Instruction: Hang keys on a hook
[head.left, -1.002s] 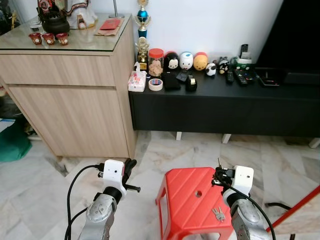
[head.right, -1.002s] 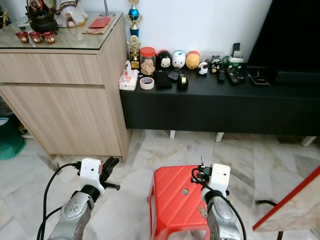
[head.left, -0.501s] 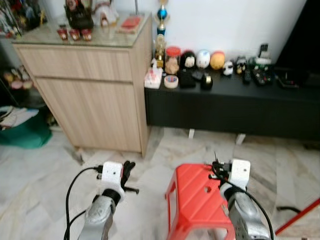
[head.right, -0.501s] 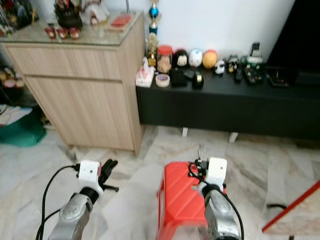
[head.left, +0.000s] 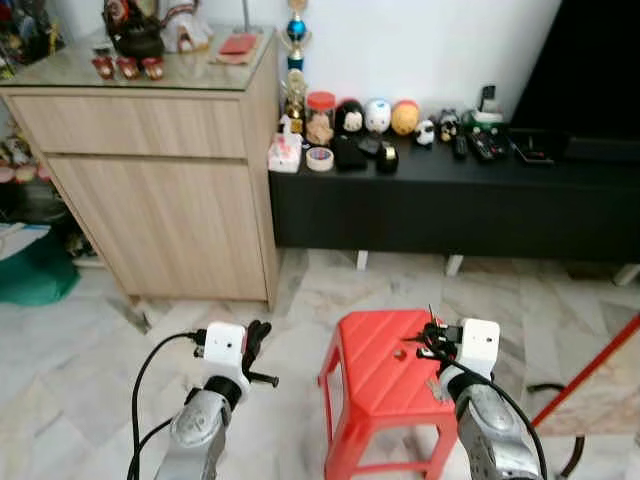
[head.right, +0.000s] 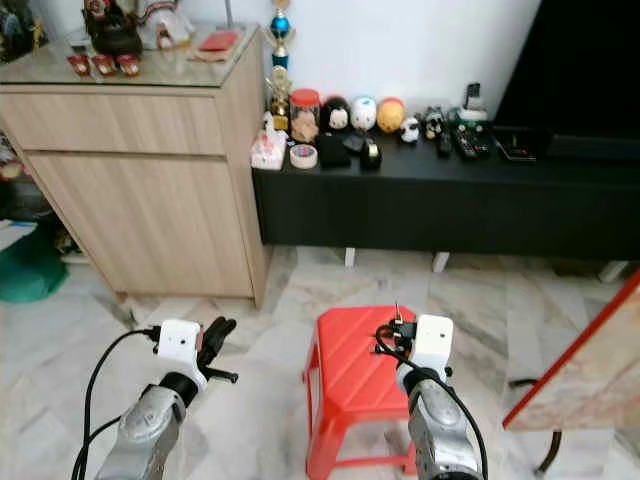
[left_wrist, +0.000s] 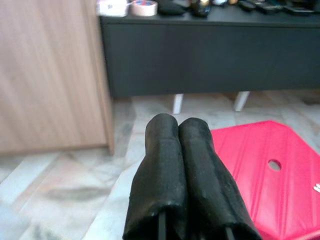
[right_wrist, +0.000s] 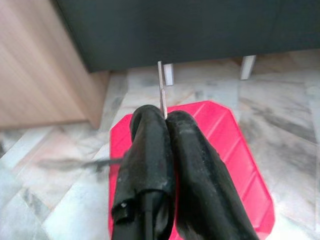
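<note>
While clamped on a thin metal rod, right pincer (right_wrist: 167, 122) hovers over red stool (head.left: 375, 385).

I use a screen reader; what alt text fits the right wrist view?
The right end effector, fingers closed on a thin metal rod that sticks out past the tips, hangs above a red plastic stool. Beyond lie a marble floor, a wooden cabinet and a black low console.
</note>
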